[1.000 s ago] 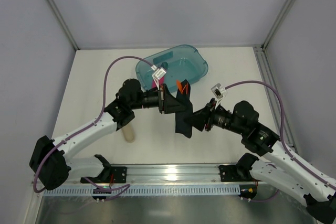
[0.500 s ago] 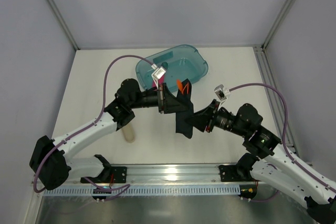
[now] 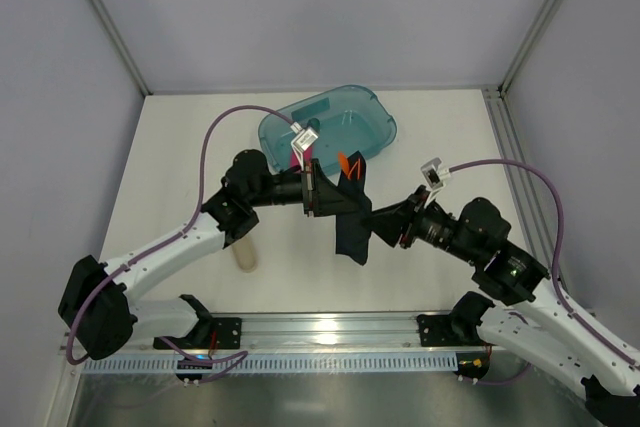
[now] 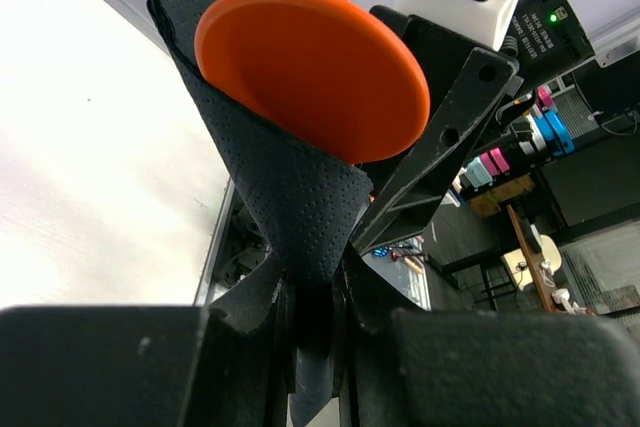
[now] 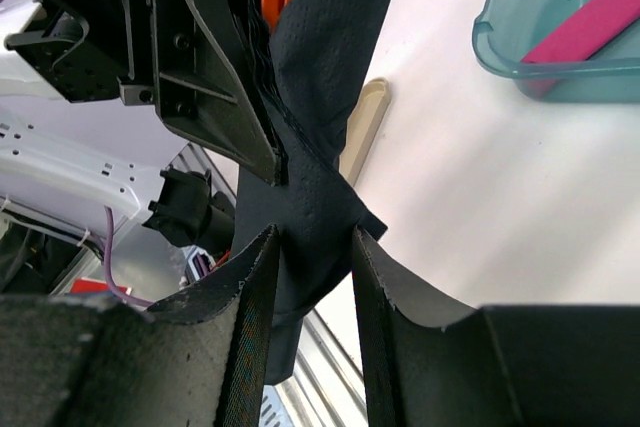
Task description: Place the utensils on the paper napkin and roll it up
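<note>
**Napkin pinched by the left arm, cutlery tucked in its fold**

We found the left gripper (image 4: 316, 332) clamped tight on the paper napkin (image 4: 285, 202), the black sheet squeezed into the narrow slit between its fingers. The napkin stood up from that grip as a folded pocket. The utensils (image 4: 310, 72) sat inside it, a round orange spoon bowl showing at the top edge, with another orange tip just behind it.

From above, we saw this bundle near the middle of the table (image 3: 180, 167), in front of the teal tub (image 3: 372, 125). The right gripper (image 5: 312, 277) met it from the opposite side. Its jaws stood apart, with the lower part of the napkin lying between them. We could not tell whether its pads touched the paper.

A pink bar (image 5: 590, 22) lay in the tub. A beige tube (image 3: 244, 253) rested on the table beside the left arm, well apart from the napkin.
</note>
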{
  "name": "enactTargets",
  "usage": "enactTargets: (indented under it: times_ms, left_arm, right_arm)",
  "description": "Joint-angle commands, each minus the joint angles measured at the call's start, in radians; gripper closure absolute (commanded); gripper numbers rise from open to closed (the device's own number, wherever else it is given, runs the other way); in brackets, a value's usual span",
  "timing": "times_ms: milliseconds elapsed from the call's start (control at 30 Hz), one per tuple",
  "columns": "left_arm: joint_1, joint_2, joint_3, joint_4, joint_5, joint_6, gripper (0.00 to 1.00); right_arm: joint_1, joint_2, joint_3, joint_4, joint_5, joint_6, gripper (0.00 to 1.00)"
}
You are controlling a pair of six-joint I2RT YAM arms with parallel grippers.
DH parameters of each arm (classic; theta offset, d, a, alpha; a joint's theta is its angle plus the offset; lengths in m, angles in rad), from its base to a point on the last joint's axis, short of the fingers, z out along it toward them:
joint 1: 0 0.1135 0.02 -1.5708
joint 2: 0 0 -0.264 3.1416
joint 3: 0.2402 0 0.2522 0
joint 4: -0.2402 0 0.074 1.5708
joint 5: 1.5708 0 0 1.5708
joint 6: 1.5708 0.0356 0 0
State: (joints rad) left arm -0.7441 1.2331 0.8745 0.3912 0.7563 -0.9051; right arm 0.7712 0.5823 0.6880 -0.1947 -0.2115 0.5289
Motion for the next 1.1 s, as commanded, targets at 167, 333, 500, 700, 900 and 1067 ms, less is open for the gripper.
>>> enactTargets:
  times_ms: [167, 333, 500, 700, 900, 1067]
  left_arm:
    - [-0.003, -0.004, 0.024, -0.024, -0.014, 0.049, 1.00]
    - [-0.003, 0.003, 0.043, -0.123, -0.063, 0.104, 1.00]
    - [-0.003, 0.008, 0.043, -0.133, -0.081, 0.110, 1.00]
    - [-0.005, 0.003, 0.049, -0.126, -0.075, 0.097, 1.00]
    - [-0.008, -0.012, 0.023, -0.071, -0.063, 0.060, 1.00]
    - [-0.009, -0.014, 0.017, -0.048, -0.057, 0.049, 1.00]
  right_arm:
    - [0.002, -0.010, 0.074, -0.074, 0.115, -0.030, 0.57]
    - [0.002, -0.056, 0.117, -0.179, 0.164, -0.029, 0.57]
    - [0.003, -0.081, 0.124, -0.158, 0.098, 0.006, 0.57]
    - [0.002, -0.009, 0.088, -0.080, 0.031, 0.039, 0.59]
    - [0.002, 0.045, 0.076, -0.045, 0.032, 0.026, 0.60]
    - [0.004, 0.062, 0.067, -0.029, 0.038, 0.023, 0.60]
